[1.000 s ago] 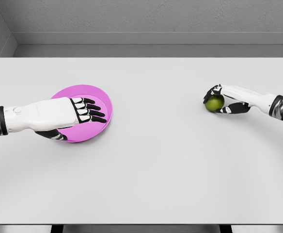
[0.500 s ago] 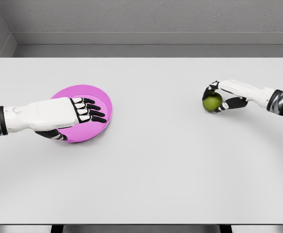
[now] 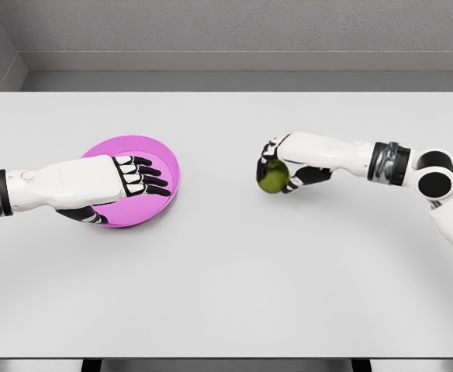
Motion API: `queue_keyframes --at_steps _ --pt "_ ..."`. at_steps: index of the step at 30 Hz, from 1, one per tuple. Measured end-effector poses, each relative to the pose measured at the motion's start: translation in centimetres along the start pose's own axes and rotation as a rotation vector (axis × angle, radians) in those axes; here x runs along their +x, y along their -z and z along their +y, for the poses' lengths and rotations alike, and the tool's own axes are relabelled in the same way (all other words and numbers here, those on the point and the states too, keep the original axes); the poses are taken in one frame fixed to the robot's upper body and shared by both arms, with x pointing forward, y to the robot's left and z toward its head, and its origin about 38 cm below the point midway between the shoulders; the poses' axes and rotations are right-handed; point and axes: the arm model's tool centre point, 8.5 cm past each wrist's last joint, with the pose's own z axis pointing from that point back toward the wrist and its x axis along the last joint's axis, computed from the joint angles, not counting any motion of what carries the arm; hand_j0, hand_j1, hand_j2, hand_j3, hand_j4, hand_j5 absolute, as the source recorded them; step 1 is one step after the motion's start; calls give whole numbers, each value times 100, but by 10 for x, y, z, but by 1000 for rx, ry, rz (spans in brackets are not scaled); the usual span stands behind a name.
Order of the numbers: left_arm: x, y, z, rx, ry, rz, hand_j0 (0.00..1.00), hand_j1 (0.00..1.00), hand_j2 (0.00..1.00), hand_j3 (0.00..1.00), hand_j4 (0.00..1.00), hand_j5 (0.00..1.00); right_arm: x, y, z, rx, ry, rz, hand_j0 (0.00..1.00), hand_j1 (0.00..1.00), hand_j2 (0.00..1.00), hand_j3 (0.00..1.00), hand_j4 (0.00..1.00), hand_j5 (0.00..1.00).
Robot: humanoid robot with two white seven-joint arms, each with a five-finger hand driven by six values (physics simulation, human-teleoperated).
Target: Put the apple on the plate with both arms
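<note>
Our left robot hand (image 3: 129, 180) still lies flat, fingers released, over the pink plate (image 3: 155, 152). Our right robot hand (image 3: 282, 167), grasping the green apple (image 3: 273, 177), has swung leftward above the worktop (image 3: 226, 287), nearing the plate.

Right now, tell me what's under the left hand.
The pink plate lies under the left hand, its rim showing around the fingers. The plate's middle is covered; whether anything lies there cannot be seen.
</note>
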Motion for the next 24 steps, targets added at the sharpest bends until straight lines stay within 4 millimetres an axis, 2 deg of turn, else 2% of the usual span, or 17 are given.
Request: queue_keyframes --at_steps 4,7,8,9,10,12,18,24 --pt "0 0 0 0 0 0 100 100 100 100 100 100 6 15 2 9 0 -31 46 46 46 46 46 46" --pt "0 0 0 0 0 0 100 100 100 100 100 100 5 18 5 13 10 -30 53 53 53 53 53 53" --pt "0 0 0 0 0 0 100 100 100 100 100 100 4 18 5 12 12 -27 70 70 70 70 70 70" --pt "0 0 0 0 0 0 100 100 100 100 100 100 4 17 4 9 12 -26 100 100 100 100 100 100" --pt "0 0 0 0 0 0 100 100 100 100 100 100 1 14 4 -2 20 -18 100 100 100 100 100 100" --pt "0 0 0 0 0 0 100 100 100 100 100 100 -7 0 -8 -56 25 14 100 100 100 100 100 100" --pt "0 0 0 0 0 0 100 100 100 100 100 100 -37 -54 -21 -152 55 142 100 100 100 100 100 100" --pt "0 0 0 0 0 0 100 100 100 100 100 100 -64 -92 -22 -213 106 249 100 100 100 100 100 100"
